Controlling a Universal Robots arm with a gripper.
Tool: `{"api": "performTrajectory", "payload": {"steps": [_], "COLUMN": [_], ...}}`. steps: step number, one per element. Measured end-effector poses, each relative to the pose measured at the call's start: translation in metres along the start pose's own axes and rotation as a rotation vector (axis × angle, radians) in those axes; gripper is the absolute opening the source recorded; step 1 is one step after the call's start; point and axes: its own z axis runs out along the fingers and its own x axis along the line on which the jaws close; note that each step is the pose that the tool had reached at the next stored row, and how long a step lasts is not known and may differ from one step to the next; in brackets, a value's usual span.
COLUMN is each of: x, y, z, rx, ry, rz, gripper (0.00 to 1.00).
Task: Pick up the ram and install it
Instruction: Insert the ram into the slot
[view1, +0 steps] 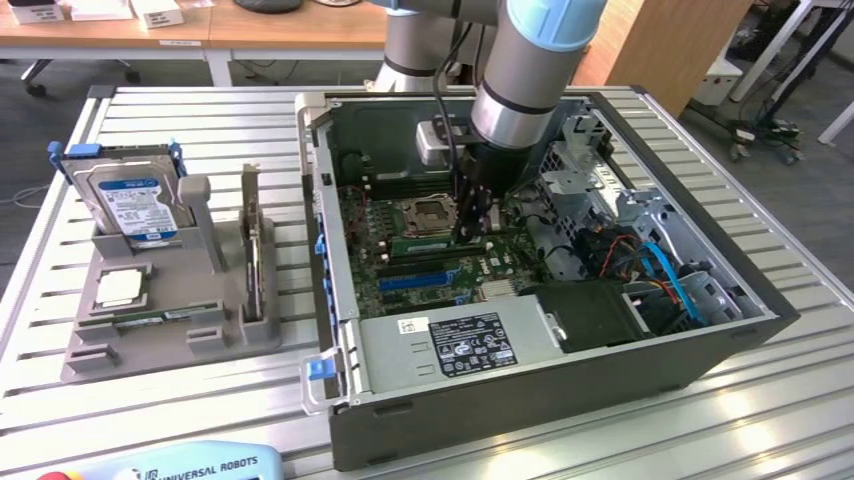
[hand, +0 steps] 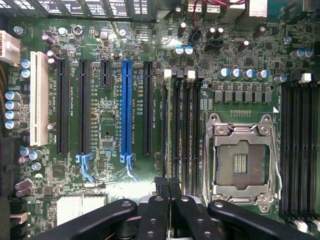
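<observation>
Ram: long, thin green circuit-board stick (hand: 169, 127). The wrist view catches it edge-on, as a narrow pale-green strip.
Place: inside the open dark-grey computer case (view1: 534, 400), lined up on the memory slot nearest the black expansion slots. The square silver processor socket (hand: 241, 162) is just beside that bank of slots.
Tool: black tool (hand: 168, 186) with its fingers (hand: 176, 192) drawn almost together, pinching the ram's near edge.
Hard to tell: whether the ram sits fully down in the slot or just above it. Its chips are hidden from this angle.
Covered: in the exterior view the arm's wrist hides the top of the tool.
Table: slatted metal table (view1: 174, 420) carrying the case and a grey holder (view1: 174, 345) with a silver hard drive (view1: 130, 205).
</observation>
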Motion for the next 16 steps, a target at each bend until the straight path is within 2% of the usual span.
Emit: {"api": "performTrajectory", "payload": {"steps": [16], "x": [-0.0004], "y": [0.0], "z": [0.0004], "rx": [-0.0001], "ry": [0.0001], "rz": [0.0], "gripper": [0.11]}}
